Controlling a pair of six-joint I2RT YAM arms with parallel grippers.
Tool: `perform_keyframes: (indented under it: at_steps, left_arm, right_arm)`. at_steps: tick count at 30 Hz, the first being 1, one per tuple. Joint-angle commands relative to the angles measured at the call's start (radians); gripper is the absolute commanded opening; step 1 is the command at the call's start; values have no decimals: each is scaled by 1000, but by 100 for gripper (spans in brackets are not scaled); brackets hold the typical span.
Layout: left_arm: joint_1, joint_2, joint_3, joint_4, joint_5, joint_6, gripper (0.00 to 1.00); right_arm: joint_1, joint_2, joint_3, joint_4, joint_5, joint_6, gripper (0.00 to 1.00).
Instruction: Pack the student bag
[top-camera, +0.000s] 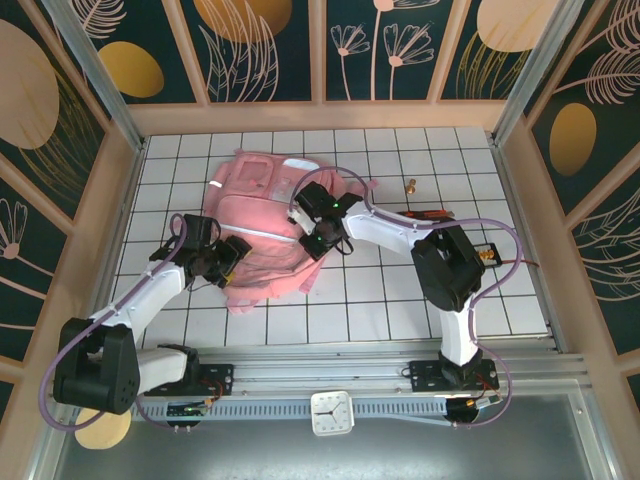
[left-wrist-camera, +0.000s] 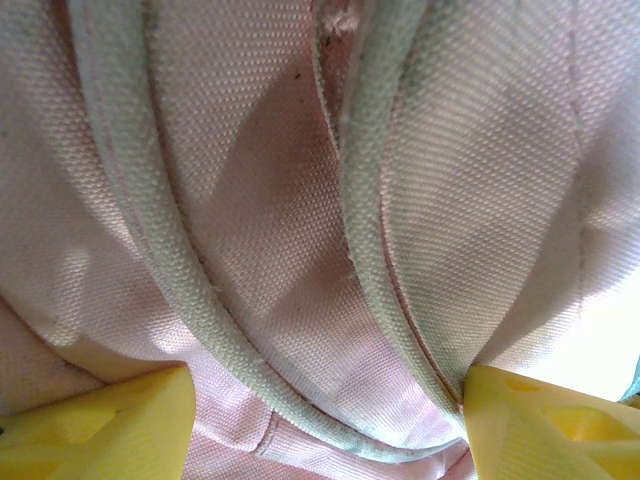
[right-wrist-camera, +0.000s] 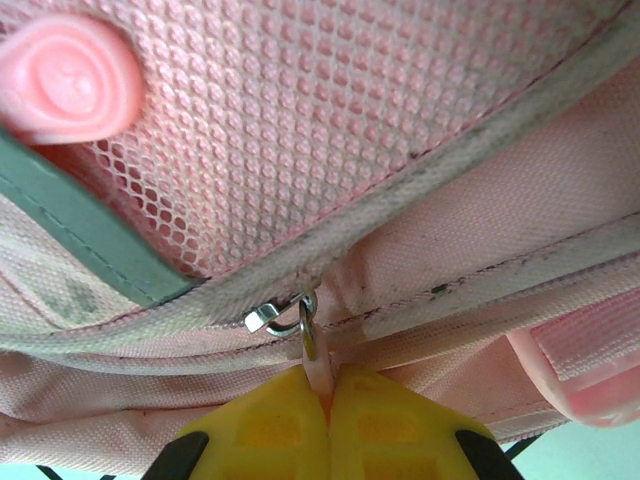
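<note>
**A:** How far along is the packing?

**B:** Barely begun, I'd judge. The bag (top-camera: 262, 215) lies on the counter (top-camera: 400, 300), left of centre in the top view, and nothing is going into it.

**A:** And the left pincer (top-camera: 228, 260)?

**B:** It sits at the bag's lower left edge. In its wrist view the yellow fingers (left-wrist-camera: 110, 420) stand wide apart with folds of pink cloth bulging between them. I cannot tell whether they squeeze that cloth or only straddle it.

**A:** The right one?

**B:** The right pincer (right-wrist-camera: 325, 388) is at the bag's right side, clenched on the zip pull (right-wrist-camera: 310, 335). Its fingers are pressed together on the pink tab just under the metal ring.

**A:** So the zip is the step in hand?

**B:** It seems so, though the pictures don't settle which way it is meant to run. Further right, what looks like a pen (top-camera: 430, 214) and a small gold piece (top-camera: 410, 185) lie loose on the counter, well apart from the bag. My guess is that opening comes first, with the loading and closing all left to do.
</note>
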Motion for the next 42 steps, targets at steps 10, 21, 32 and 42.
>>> perform_keyframes:
  at_steps: [10,21,32,42]
  left_arm:
    - [11,-52,142,-231,-96,105,77]
    - [11,-214,193,-437,-98,201,82]
    - [4,-369,-221,-16,175,-17,84]
    - [-81,-79,-160,226,163,-12,84]
  right_arm:
    - [-78,-72,53,-43,7,71,46]
    - [-224,-255,-2,9,-270,329,66]
    - [-367,-411,-174,205,-423,573,67]
    - [-473,-538,-247,233,-331,564,68]
